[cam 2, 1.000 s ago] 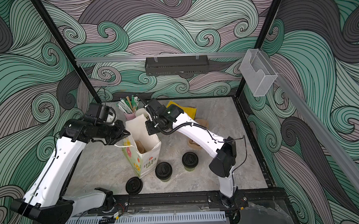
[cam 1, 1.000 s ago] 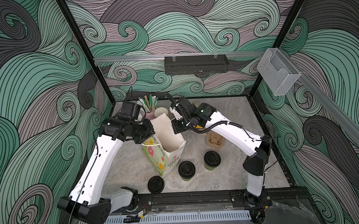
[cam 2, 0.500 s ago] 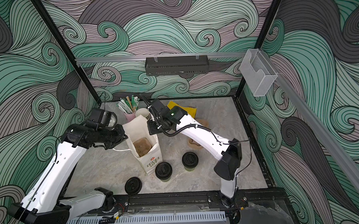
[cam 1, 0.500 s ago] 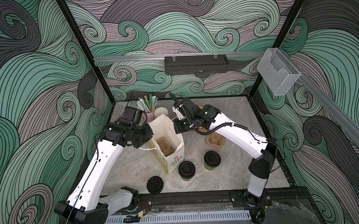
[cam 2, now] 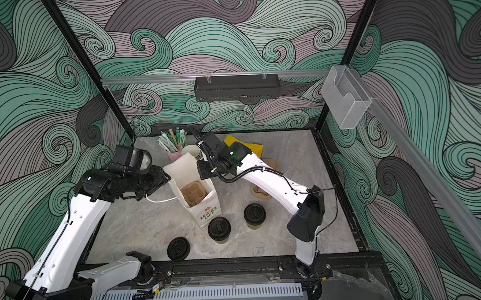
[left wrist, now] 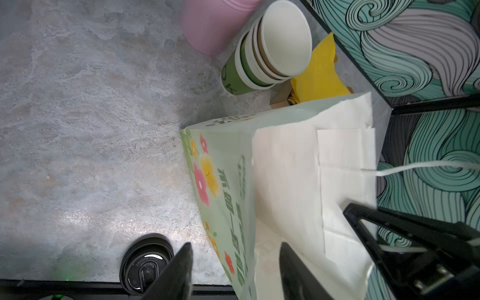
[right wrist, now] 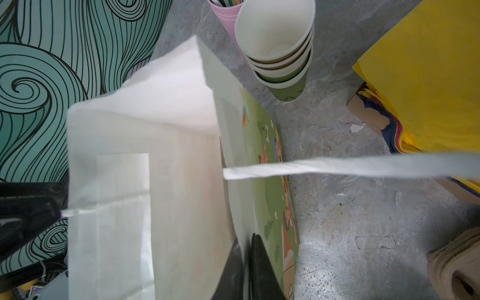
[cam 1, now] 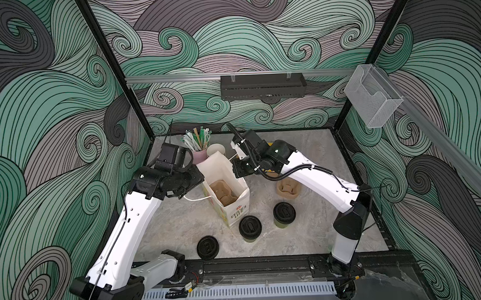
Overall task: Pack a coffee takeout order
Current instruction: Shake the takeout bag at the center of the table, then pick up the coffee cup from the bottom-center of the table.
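The right gripper (right wrist: 245, 240) pinches the wall of the paper bag (right wrist: 145, 181). In a top view, at two o'clock from the bag, the right arm (cam 2: 263, 180) hides much of the yellow napkins (cam 2: 254, 148); the bag's print is unreadably small.

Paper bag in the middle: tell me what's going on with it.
Both arms are at the open paper bag, which stands on the table. The left gripper has its jaws wide open astride one wall. The right gripper pinches the opposite wall near the rim. A brown pulp cup carrier sits inside the bag. Two lidded cups wait beside it, not yet packed.
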Available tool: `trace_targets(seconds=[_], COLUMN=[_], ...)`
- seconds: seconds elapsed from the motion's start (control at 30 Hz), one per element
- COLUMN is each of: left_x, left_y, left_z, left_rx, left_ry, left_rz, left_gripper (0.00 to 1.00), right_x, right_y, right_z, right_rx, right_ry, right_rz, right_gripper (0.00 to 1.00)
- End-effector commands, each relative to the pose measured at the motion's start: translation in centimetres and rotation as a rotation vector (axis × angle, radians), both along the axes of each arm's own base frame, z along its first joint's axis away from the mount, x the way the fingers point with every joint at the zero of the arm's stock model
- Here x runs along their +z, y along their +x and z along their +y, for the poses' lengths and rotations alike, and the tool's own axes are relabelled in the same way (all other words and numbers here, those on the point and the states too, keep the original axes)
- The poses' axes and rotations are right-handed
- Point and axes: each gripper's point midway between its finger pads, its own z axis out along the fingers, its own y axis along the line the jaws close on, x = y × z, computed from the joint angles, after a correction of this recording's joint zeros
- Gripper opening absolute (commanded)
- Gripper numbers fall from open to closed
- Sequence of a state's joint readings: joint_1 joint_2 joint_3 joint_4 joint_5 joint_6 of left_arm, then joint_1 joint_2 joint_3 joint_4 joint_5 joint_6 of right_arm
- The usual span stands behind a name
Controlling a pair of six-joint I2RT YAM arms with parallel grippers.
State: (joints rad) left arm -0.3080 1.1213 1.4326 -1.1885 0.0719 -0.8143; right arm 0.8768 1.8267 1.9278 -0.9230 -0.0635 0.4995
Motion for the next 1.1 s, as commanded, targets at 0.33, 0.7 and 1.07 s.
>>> trace_targets(seconds=[0.33,0.7,1.07], left_x=[4.4,7.5,6.2], left_y=[-0.8,-3.1,-8.5], left_z=[1.0,4.8,5.3], left_rx=[-0.002,0.174,0.143], left_ry=[-0.038,0.008,-0.017], left_rz=[-0.175,-0.277,-0.228], left_gripper=[0.96,0.99,0.99], right_x=[3.2,9.3,6.8], right_y=[0.0,-1.4,-9.1], right_z=[-1.1,-4.5,-13.3], right_rx=[-0.008,-0.008,-0.132], right_ry=[0.027,0.076,-0.108], right_rz=[-0.058,-0.220,-0.190], right_gripper=[0.74,0.97,0.80])
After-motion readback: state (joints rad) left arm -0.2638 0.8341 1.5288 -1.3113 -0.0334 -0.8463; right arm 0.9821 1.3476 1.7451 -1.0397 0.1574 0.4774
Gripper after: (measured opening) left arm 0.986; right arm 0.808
